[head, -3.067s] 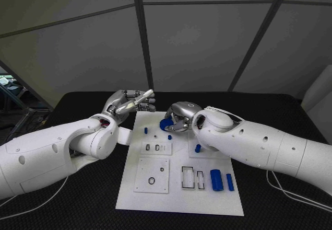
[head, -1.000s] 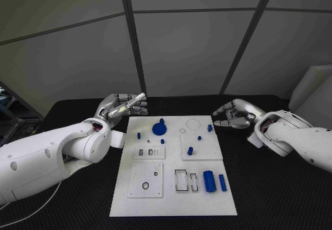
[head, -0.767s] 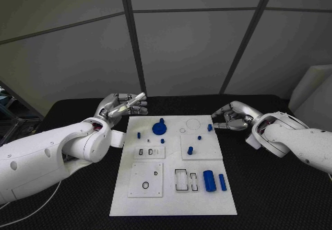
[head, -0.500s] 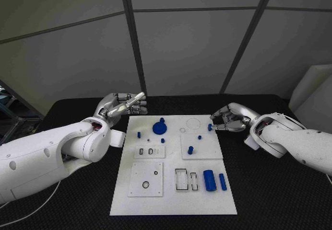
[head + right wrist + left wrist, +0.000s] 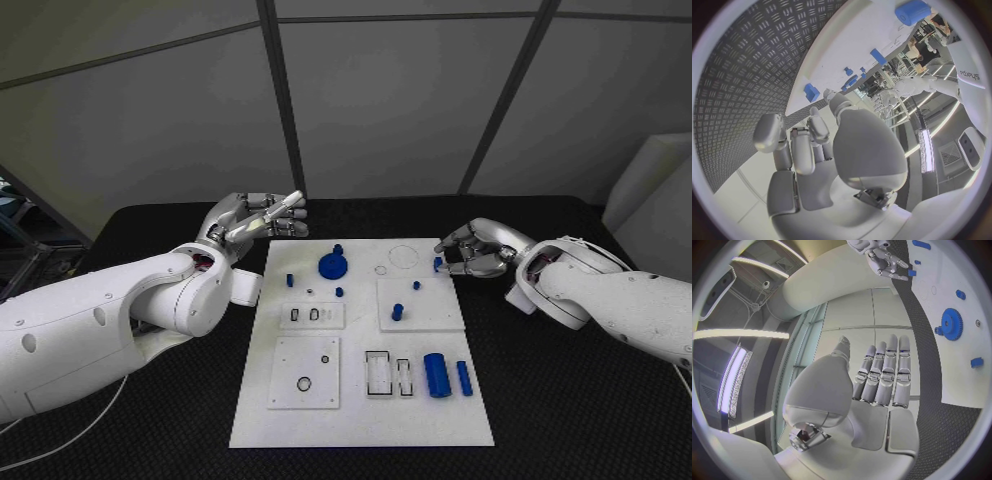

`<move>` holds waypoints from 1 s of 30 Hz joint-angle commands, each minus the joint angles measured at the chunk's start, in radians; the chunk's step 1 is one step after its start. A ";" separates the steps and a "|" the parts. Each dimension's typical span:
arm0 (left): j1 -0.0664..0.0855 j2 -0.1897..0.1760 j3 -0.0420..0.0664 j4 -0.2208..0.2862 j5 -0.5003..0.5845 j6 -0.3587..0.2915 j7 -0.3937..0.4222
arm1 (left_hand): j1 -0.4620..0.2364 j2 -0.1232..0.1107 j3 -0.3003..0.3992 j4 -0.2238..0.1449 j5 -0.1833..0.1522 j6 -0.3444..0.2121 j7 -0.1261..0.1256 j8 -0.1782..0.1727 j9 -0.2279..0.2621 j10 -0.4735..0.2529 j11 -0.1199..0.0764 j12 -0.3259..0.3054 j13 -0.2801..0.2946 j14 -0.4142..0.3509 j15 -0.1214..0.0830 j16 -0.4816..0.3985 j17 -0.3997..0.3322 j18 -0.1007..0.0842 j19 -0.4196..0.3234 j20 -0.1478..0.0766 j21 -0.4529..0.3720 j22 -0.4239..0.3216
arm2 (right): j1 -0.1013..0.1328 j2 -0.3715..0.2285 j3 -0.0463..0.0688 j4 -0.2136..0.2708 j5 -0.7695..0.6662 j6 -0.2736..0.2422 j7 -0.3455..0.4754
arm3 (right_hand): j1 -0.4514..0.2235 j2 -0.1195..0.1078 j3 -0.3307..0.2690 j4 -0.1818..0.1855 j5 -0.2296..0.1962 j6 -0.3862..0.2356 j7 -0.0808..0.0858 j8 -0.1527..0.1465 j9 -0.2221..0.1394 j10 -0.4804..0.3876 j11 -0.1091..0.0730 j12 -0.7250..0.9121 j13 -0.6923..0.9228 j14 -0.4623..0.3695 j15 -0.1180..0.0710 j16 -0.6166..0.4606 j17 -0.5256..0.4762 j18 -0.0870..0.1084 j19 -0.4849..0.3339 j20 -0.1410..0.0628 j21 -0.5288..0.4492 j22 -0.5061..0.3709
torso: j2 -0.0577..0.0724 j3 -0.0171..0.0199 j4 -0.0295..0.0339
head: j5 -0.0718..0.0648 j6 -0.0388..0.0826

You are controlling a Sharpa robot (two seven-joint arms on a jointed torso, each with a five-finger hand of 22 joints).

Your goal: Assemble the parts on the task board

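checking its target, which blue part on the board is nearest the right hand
The small blue peg at the task board's far right edge, right beside the right hand; every other blue part sits farther in.

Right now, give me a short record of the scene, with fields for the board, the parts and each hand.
board: white task board flat on the black table
gear: blue gear on the board's far end
cylinder: large blue cylinder near the board's right edge
left hand: left hand raised off the board's far left corner, holds nothing
right hand: right hand at the board's far right corner, beside a small blue peg; contact unclear

A black table point(image 5: 577, 400) stands before grey wall panels point(image 5: 389, 100).
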 commanded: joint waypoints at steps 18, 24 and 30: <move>0.001 0.001 0.000 -0.001 -0.003 0.013 0.005 | -0.002 0.009 -0.001 -0.009 -0.002 0.006 -0.001 -0.004 -0.001 0.006 0.003 -0.004 0.001 -0.010 0.000 -0.005 0.001 -0.014 -0.010 0.000 -0.003 -0.002 | -0.010 0.019 0.000 -0.028 -0.032 0.019 -0.012 | 0.014 0.016 0.002 -0.005 -0.004 0.029 -0.004 0.015 0.004 0.006 -0.006 0.009 0.008 0.069 -0.006 0.001 0.091 0.012 0.008 -0.001 0.002 0.010 | 0.000 0.0003 -0.0001 | 0.004 -0.001; 0.001 0.002 0.000 -0.001 -0.003 0.013 0.005 | -0.002 0.009 -0.001 -0.009 -0.002 0.006 -0.001 -0.004 -0.001 0.006 0.003 -0.004 0.001 -0.010 0.000 -0.005 0.001 -0.014 -0.010 0.000 -0.003 -0.002 | -0.011 0.024 0.000 -0.033 -0.033 0.015 -0.015 | 0.011 0.022 0.002 -0.001 -0.005 0.037 -0.005 0.019 0.005 0.009 -0.007 0.013 0.011 0.069 -0.006 0.001 0.093 0.012 0.010 -0.002 0.004 0.013 | 0.000 0.0004 -0.0003 | 0.004 -0.001; 0.001 0.003 0.000 -0.002 -0.003 0.014 0.005 | -0.002 0.009 -0.001 -0.009 -0.002 0.006 -0.001 -0.004 -0.001 0.006 0.003 -0.004 0.001 -0.010 0.000 -0.005 0.001 -0.014 -0.010 0.000 -0.003 -0.002 | -0.011 0.029 0.000 -0.038 -0.033 0.008 -0.017 | 0.004 0.035 0.003 0.006 -0.006 0.076 -0.014 0.039 0.010 0.016 -0.015 0.019 0.017 0.070 -0.012 0.002 0.096 0.010 0.017 -0.006 0.009 0.022 | 0.000 0.0003 -0.0006 | 0.005 -0.001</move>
